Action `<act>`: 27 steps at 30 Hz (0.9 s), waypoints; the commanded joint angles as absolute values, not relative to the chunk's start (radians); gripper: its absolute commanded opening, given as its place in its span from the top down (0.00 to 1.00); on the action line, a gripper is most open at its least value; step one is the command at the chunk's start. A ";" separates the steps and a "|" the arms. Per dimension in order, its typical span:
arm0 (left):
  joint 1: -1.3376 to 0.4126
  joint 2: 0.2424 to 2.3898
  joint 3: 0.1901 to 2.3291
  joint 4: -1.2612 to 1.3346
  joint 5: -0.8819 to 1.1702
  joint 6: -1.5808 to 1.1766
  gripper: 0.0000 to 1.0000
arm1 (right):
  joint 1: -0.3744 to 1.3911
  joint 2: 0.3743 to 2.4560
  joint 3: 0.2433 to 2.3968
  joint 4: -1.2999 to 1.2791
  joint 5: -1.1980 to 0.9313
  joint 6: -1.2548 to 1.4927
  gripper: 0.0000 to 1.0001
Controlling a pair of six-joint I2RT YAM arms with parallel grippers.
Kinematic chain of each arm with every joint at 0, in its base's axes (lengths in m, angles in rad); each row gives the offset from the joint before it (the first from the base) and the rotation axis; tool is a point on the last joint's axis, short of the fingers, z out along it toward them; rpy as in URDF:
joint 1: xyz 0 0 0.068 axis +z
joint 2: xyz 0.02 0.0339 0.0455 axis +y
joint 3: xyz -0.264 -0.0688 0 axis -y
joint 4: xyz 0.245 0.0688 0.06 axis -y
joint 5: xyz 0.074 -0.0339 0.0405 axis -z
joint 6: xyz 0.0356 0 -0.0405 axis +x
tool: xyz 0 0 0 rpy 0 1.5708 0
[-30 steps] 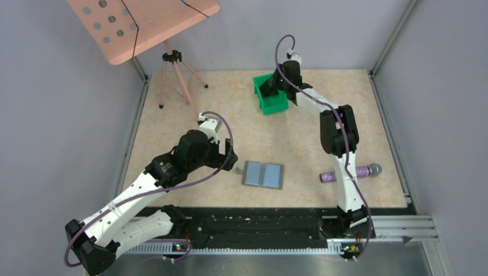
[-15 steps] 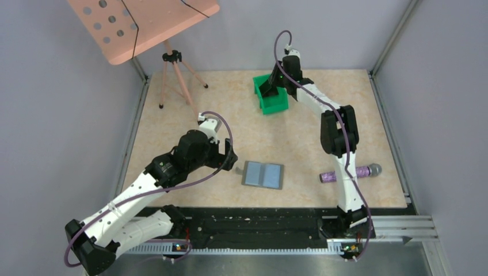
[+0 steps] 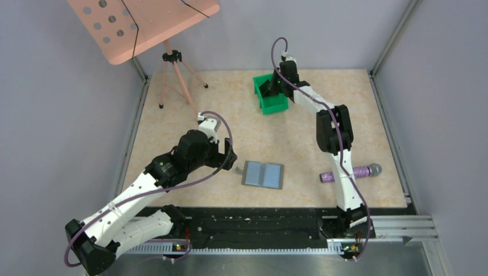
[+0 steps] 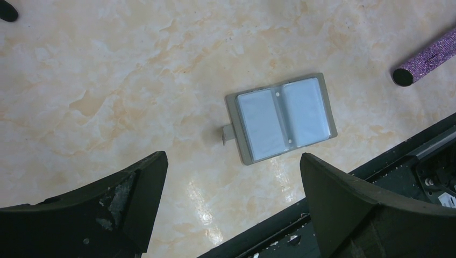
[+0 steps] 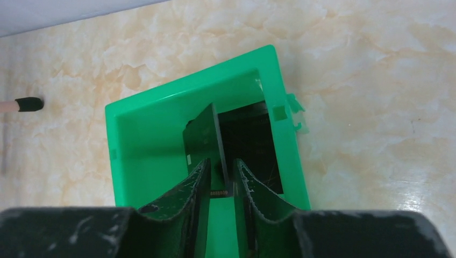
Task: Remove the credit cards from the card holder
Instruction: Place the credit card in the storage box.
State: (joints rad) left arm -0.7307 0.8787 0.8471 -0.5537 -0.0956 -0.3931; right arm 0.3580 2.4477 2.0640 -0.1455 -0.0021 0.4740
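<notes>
The card holder [image 3: 263, 175] lies open and flat on the table, grey with a light blue inner panel, and also shows in the left wrist view [image 4: 280, 117]. My left gripper [image 3: 233, 164] is open and empty just left of it, jaws wide apart [image 4: 234, 161]. My right gripper [image 3: 270, 89] is at the far side over the green bin [image 3: 271, 104]. In the right wrist view it [image 5: 221, 166] is nearly closed on a dark credit card [image 5: 200, 134] held on edge inside the bin [image 5: 115, 134]. Another dark card [image 5: 253, 145] lies on the bin floor.
A purple cylinder with a grey end [image 3: 348, 172] lies right of the card holder, its tip in the left wrist view [image 4: 427, 54]. A pink perforated board on a tripod [image 3: 172, 57] stands at the back left. The black base rail [image 3: 259, 221] runs along the near edge.
My right arm has reached a little further left and lower into the green bin with the card. The left arm and the card holder have not moved.
</notes>
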 commanded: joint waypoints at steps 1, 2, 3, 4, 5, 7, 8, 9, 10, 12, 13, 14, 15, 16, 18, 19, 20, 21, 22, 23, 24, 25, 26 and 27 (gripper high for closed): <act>-0.730 0.854 0.846 -0.548 -0.121 -0.399 0.01 | 0.370 2.461 2.110 -0.115 -0.040 0.469 0.84; -0.730 0.853 0.843 -0.549 -0.125 -0.401 0.01 | 0.371 2.464 2.110 -0.109 -0.045 0.465 0.90; -0.730 0.850 0.841 -0.544 -0.126 -0.403 0.01 | 0.372 2.465 2.109 -0.106 -0.046 0.460 0.95; -0.730 0.849 0.838 -0.543 -0.125 -0.405 0.01 | 0.373 2.463 2.109 -0.104 -0.046 0.456 1.00; -0.730 0.847 0.836 -0.541 -0.121 -0.406 0.01 | 0.374 2.459 2.107 -0.101 -0.047 0.452 1.00; -0.730 0.847 0.835 -0.540 -0.118 -0.405 0.01 | 0.374 2.446 2.097 -0.092 -0.043 0.449 1.00; -0.730 0.848 0.834 -0.540 -0.118 -0.404 0.01 | 0.375 2.436 2.087 -0.087 -0.036 0.449 1.00; -0.730 0.847 0.835 -0.540 -0.118 -0.403 0.01 | 0.373 2.426 2.075 -0.078 -0.028 0.452 1.00; -0.730 0.849 0.837 -0.539 -0.118 -0.402 0.01 | 0.375 2.414 2.058 -0.070 -0.018 0.457 1.00; -0.731 0.853 0.839 -0.537 -0.118 -0.400 0.01 | 0.373 2.392 2.023 -0.041 -0.006 0.463 1.00; -0.730 0.855 0.840 -0.536 -0.117 -0.399 0.01 | 0.373 2.381 2.005 -0.026 -0.006 0.465 1.00; -0.730 0.856 0.841 -0.532 -0.117 -0.399 0.01 | 0.374 2.372 1.992 -0.011 -0.008 0.465 1.00; -0.730 0.857 0.843 -0.532 -0.115 -0.399 0.01 | 0.373 2.362 1.977 -0.008 -0.010 0.466 1.00; -0.730 0.860 0.842 -0.532 -0.114 -0.398 0.01 | 0.372 2.355 1.968 0.015 -0.010 0.465 1.00; -0.730 0.863 0.844 -0.534 -0.115 -0.399 0.01 | 0.369 2.348 1.956 0.033 -0.014 0.466 1.00; -0.730 0.864 0.843 -0.534 -0.115 -0.399 0.01 | 0.366 2.349 1.955 0.039 -0.022 0.468 1.00; -0.730 0.865 0.841 -0.535 -0.115 -0.399 0.01 | 0.363 2.348 1.952 0.043 -0.025 0.473 1.00; -0.730 0.864 0.841 -0.536 -0.115 -0.399 0.01 | 0.361 2.347 1.950 0.046 -0.027 0.477 1.00; -0.730 0.865 0.841 -0.536 -0.115 -0.399 0.01 | 0.357 2.346 1.946 0.050 -0.030 0.482 1.00; -0.730 0.864 0.841 -0.536 -0.116 -0.399 0.01 | 0.354 2.346 1.945 0.052 -0.033 0.487 1.00; -0.730 0.866 0.841 -0.534 -0.118 -0.399 0.01 | 0.352 2.346 1.943 0.054 -0.036 0.490 1.00; -0.730 0.867 0.841 -0.534 -0.119 -0.399 0.01 | 0.350 2.347 1.942 0.054 -0.038 0.491 1.00; -0.730 0.866 0.841 -0.534 -0.119 -0.399 0.01 | 0.349 2.349 1.940 0.056 -0.040 0.492 1.00; -0.730 0.870 0.842 -0.535 -0.121 -0.399 0.01 | 0.349 2.349 1.940 0.057 -0.040 0.489 1.00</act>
